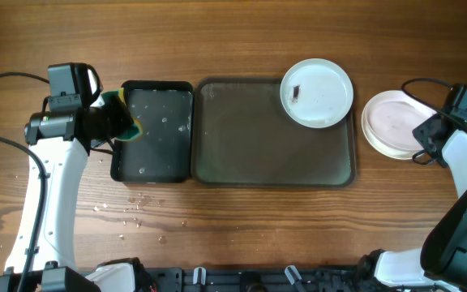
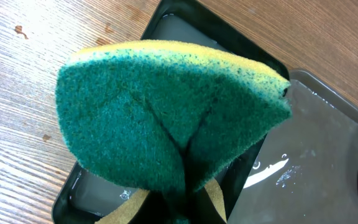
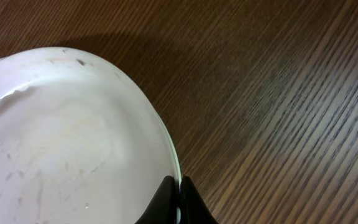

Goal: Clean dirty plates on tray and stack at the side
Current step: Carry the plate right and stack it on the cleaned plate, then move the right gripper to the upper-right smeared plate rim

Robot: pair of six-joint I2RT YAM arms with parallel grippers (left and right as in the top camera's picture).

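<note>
The overhead camera hangs above the table [image 1: 242, 235] and looks straight down from well back, with the arms coming in from the lower edge. The left wrist camera sits very near the sponge [image 2: 166, 118], which fills most of its view. It faces down at the black tray [image 2: 185, 37] and a corner of the grey tray [image 2: 328, 137]; all three show overhead too. The right wrist camera looks down close over the rim of the stacked plates [image 3: 61, 143], seen overhead at far right.

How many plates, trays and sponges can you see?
White plates: 3, one on the grey tray, two stacked aside
Trays: 2, the grey one and the black tray
Sponges: 1
Total: 6
</note>
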